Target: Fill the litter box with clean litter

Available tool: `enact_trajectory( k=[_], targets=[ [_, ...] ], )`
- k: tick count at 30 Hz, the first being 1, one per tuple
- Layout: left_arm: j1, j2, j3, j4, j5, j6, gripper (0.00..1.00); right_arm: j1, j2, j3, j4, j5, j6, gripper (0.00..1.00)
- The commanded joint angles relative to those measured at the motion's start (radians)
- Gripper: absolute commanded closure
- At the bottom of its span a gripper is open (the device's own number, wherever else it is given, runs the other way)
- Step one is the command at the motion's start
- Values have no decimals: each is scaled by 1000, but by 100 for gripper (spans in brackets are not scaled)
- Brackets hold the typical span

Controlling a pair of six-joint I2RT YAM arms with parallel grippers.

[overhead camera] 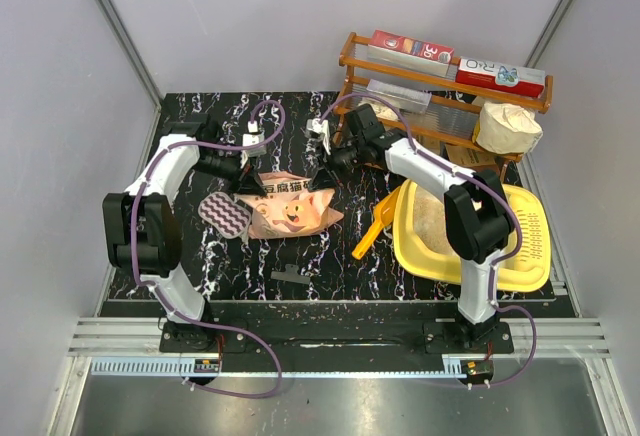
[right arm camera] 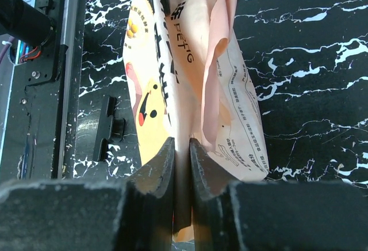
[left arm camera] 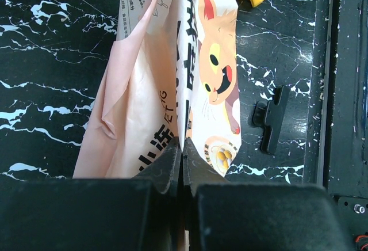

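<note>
The peach-orange litter bag (overhead camera: 290, 208) with a cartoon face hangs above the middle of the black marbled table, stretched between both grippers. My left gripper (overhead camera: 250, 187) is shut on its left end; the left wrist view shows the bag (left arm camera: 172, 67) pinched between the fingers (left arm camera: 168, 164). My right gripper (overhead camera: 322, 178) is shut on its right end; the right wrist view shows the bag (right arm camera: 190, 78) clamped too. The yellow litter box (overhead camera: 520, 256) sits at the right, holding pale beige litter (overhead camera: 428, 224), partly hidden by my right arm.
A yellow-orange scoop (overhead camera: 375, 226) leans at the box's left rim. A black bag clip (overhead camera: 291, 276) lies near the front, also seen in the left wrist view (left arm camera: 270, 117). A striped pouch (overhead camera: 225, 213) lies left. A wooden rack (overhead camera: 440, 86) with boxes and a white sack (overhead camera: 508, 128) stands behind.
</note>
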Motion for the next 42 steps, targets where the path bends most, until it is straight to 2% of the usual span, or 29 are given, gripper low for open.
enact_trajectory(
  k=[1,5,10,13,15,16,20,22,23,24,27,28,29,30,32,37,40,41,42],
  targets=[
    [20,-48,6,-21,-17,-6,100,-15,-69,-9,-31,-11,-58,80],
    [21,-53,-2,-21,-33,-5,100,-17,-70,-9,-76,0,-102,76],
    [21,-51,-3,-21,-40,-5,100,-38,-75,-4,-111,-19,-138,100],
    [24,-48,3,-23,-42,-8,100,-49,-81,-12,-124,-5,-152,100],
    [24,-48,5,-23,-39,-6,100,-52,-83,-18,-127,16,-158,86],
    [24,-50,2,-20,-36,-8,100,-52,-84,-18,-131,20,-164,82],
    [24,-50,2,-14,-37,-12,100,-52,-78,-11,-145,7,-170,94],
    [24,-48,0,-14,-40,-14,100,-54,-86,-11,-150,15,-169,92],
    [24,-50,0,-14,-39,-14,100,-57,-89,-14,-150,18,-173,93],
    [24,-53,-2,-14,-39,-14,100,-61,-93,-18,-151,9,-181,100],
    [24,-54,-2,-15,-33,-14,100,-67,-95,-24,-156,9,-175,100],
    [24,-51,-3,-14,-36,-14,100,-67,-96,-29,-144,21,-153,95],
    [24,-50,-3,-14,-33,-15,100,-66,-96,-31,-139,35,-141,86],
    [24,-51,-2,-12,-33,-17,100,-69,-99,-31,-140,35,-142,84],
    [24,-51,-2,-6,-28,-21,100,-69,-106,-37,-142,24,-168,99],
    [23,-56,2,-4,-15,-23,100,-69,-115,-35,-148,11,-169,100],
    [-2,-85,-17,47,19,-27,87,-69,-107,-24,-142,0,-140,100],
    [-16,-93,-28,83,25,-47,75,-69,-103,-21,-136,-8,-132,100],
    [-43,-115,-41,163,30,-92,68,-69,-98,-14,-131,-11,-118,100]
  ],
)
